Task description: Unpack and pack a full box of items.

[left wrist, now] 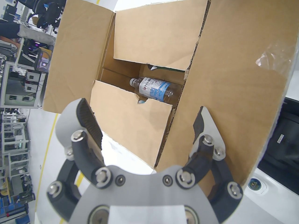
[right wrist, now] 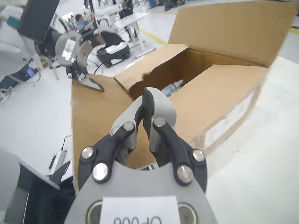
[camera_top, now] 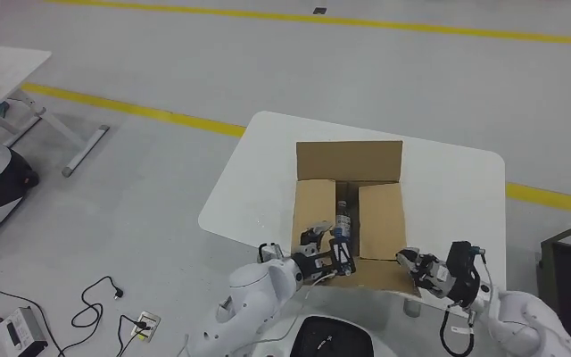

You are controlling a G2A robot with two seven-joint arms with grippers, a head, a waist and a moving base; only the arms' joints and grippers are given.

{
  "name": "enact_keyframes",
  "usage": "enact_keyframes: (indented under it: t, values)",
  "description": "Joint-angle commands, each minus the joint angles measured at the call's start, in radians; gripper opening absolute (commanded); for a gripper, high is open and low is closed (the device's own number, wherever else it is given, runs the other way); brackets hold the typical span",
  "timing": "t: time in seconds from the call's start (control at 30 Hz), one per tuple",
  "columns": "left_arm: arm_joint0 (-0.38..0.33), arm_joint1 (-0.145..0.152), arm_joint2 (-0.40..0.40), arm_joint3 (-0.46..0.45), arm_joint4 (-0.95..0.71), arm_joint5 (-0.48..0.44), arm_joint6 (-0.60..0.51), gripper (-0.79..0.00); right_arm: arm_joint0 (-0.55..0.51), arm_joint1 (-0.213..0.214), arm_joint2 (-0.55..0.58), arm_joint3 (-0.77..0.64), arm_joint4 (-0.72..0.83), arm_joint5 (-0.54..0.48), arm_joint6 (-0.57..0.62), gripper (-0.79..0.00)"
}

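Cardboard box (camera_top: 348, 161) sits on the white worktop (camera_top: 446, 178), inner flaps half folded in. The water bottle (left wrist: 154, 89) lies on its side in the slot between them, long axis running away from the robot. Left pincer (left wrist: 142, 108) is nearer, spread wide just short of it. Right pincer (right wrist: 147, 96) is pinched together, empty, by the box's near right corner.

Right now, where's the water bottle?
In the left wrist view, the water bottle lies on its side inside the cardboard box, between its inner flaps, beyond the left gripper.
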Motion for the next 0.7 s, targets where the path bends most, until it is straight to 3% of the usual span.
enact_keyframes:
  t: [0.0, 0.33, 0.67]
  values:
    - [-0.008, 0.0, -0.006, 0.003, -0.008, 0.019, -0.002, 0.0, 0.003, -0.001, -0.015, -0.005, -0.015, -0.011, 0.015, -0.785]
    - [-0.049, -0.002, -0.041, 0.017, -0.08, 0.113, -0.027, 0.0, 0.025, -0.001, -0.077, 0.02, -0.076, -0.01, 0.03, -0.785]
    - [-0.071, -0.005, -0.038, 0.035, -0.151, 0.188, -0.033, 0.0, 0.062, -0.021, -0.135, 0.059, -0.183, 0.014, -0.028, -0.785]
